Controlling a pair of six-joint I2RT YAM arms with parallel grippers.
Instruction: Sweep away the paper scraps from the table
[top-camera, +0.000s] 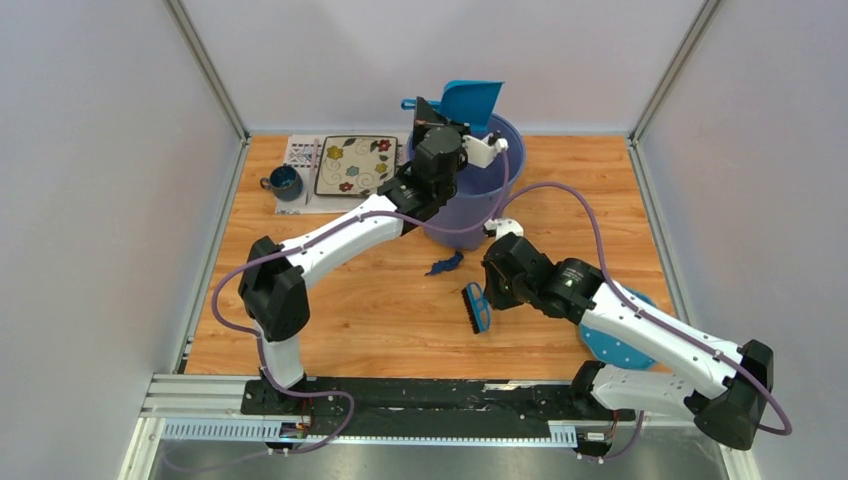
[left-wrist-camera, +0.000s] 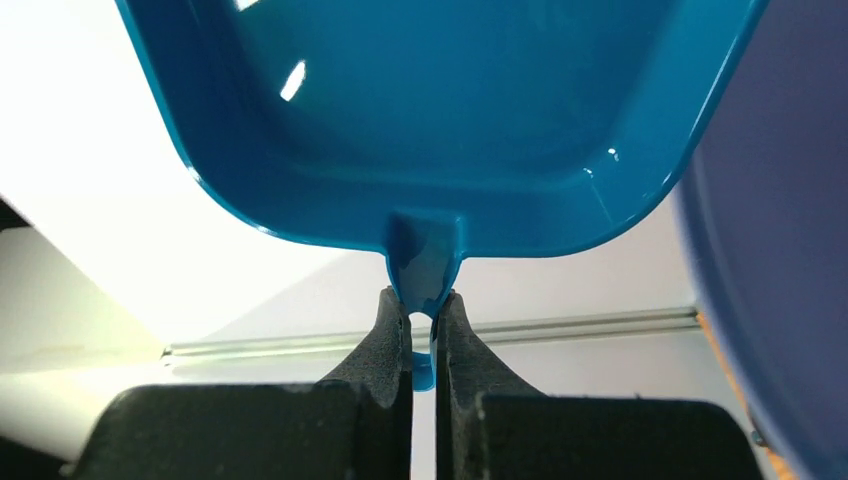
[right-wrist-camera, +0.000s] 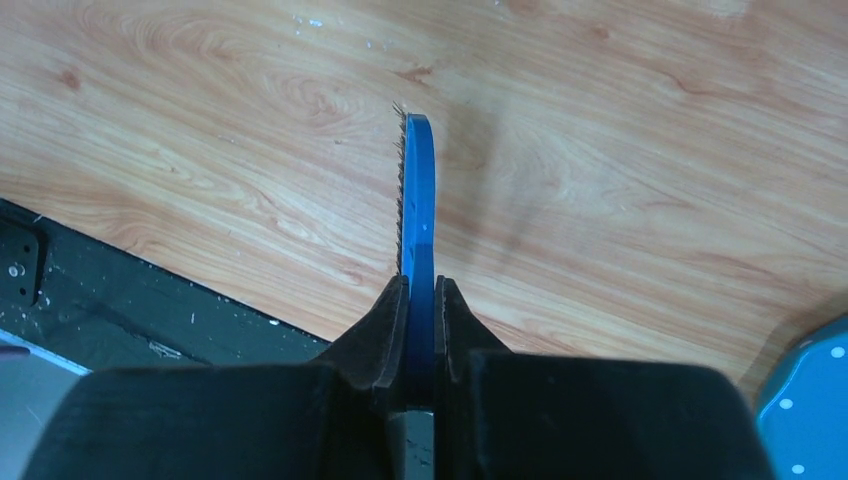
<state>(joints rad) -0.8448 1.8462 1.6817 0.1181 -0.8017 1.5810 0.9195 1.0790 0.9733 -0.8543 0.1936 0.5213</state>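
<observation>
— So, where is the paper scrap (top-camera: 445, 264)?
— On the counter (top-camera: 330, 310), dark blue, just beyond my brush (top-camera: 476, 308) and to its left, toward the bucket (top-camera: 465, 220).
— Which arm is nearer?
— The right. My right pincer (right-wrist-camera: 420, 290) is clamped on the brush. My left pincer (left-wrist-camera: 422, 305) is closed on the dustpan (left-wrist-camera: 440, 100) handle, up over the bucket, well apart from the scrap.

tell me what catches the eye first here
The left gripper holds a bright blue dustpan over the blue bucket at the far middle of the table. The right gripper clamps a blue brush near the table's centre, and one dark blue paper scrap lies near the bucket's base.
</observation>
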